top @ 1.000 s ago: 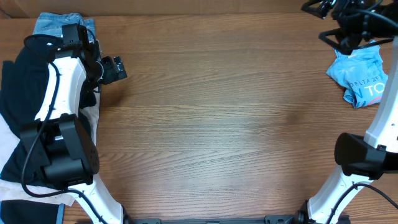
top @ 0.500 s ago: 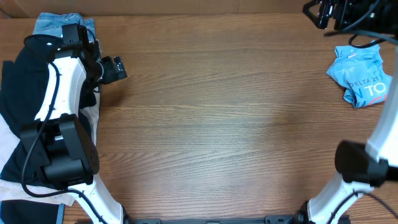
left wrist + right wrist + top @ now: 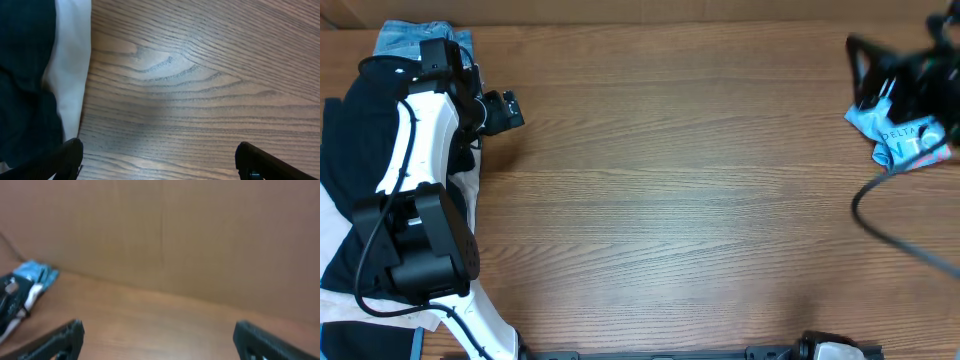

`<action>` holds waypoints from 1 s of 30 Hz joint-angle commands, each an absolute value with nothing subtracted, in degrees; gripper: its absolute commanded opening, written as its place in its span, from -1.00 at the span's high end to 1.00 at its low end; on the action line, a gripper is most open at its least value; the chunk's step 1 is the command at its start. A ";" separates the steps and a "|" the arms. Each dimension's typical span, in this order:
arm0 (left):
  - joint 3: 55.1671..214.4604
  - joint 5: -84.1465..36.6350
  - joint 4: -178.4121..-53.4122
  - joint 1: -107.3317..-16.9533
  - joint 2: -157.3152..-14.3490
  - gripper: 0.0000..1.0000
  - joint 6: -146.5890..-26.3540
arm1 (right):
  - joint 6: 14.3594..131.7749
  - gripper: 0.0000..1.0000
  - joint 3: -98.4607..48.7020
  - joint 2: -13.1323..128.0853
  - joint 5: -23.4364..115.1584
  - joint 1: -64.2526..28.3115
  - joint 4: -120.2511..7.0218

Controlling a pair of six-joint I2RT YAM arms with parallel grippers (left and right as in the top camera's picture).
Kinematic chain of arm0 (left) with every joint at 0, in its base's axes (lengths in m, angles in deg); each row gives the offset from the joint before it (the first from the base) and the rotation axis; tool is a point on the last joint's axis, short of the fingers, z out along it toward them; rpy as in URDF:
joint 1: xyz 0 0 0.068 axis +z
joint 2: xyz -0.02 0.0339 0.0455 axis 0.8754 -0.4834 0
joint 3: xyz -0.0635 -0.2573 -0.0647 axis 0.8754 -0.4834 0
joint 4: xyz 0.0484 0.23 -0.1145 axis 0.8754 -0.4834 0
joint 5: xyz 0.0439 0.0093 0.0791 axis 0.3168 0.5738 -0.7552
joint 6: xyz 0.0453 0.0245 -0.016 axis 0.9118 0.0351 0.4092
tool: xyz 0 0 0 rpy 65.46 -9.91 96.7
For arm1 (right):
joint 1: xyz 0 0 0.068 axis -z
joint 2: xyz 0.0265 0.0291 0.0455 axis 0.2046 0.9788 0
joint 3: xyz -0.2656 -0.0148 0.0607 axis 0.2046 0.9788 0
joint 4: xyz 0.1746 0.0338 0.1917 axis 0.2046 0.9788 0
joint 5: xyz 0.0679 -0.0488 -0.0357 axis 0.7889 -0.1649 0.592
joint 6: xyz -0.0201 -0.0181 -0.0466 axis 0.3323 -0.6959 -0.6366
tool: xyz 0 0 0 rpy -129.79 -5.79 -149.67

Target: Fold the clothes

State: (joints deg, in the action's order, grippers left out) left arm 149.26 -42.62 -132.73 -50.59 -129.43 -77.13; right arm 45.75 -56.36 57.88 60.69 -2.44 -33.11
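1. The light-blue T-shirt (image 3: 905, 135) lies in a crumpled heap at the far right edge of the counter (image 3: 670, 200), with some white print showing. It is not yet spread flat, so I judge that folding proper has not begun.
2. The right arm (image 3: 915, 78) is over the heap and is smeared by blur in the overhead view. Whether it touches the cloth cannot be told.
3. The right fingers (image 3: 270, 342) stand wide apart with nothing between them. Their camera looks level across the counter at a brown wall, so the wrist seems tipped up and not aimed down for a pick.
4. The shirt probably has to come to the bare middle of the counter, where both arms can reach it.
5. The left arm (image 3: 415, 150) is bent back at the far left over the black T-shirt (image 3: 345, 150), with the jeans (image 3: 410, 38) beyond it.
6. The left fingers (image 3: 508, 110) are spread wide and empty above bare wood, just beside a white cloth (image 3: 70, 60). They look parked out of the way.
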 commanded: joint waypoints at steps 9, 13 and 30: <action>149.15 -42.82 -132.64 -50.98 -128.29 -1.00 -77.48 | 45.77 -1.00 7.48 22.43 61.11 -2.53 -66.57; 149.15 -42.79 -132.62 -51.01 -128.29 -1.00 -77.48 | 45.92 -1.00 23.33 11.70 62.35 -2.53 -74.50; 149.15 -42.79 -132.62 -51.01 -128.29 -1.00 -77.48 | 50.40 -1.00 46.36 -5.57 60.73 -2.55 -82.88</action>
State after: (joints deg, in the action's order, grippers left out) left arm 149.15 -42.62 -132.71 -50.61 -129.43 -77.13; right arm 49.35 44.42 -3.34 61.72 -2.44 -82.37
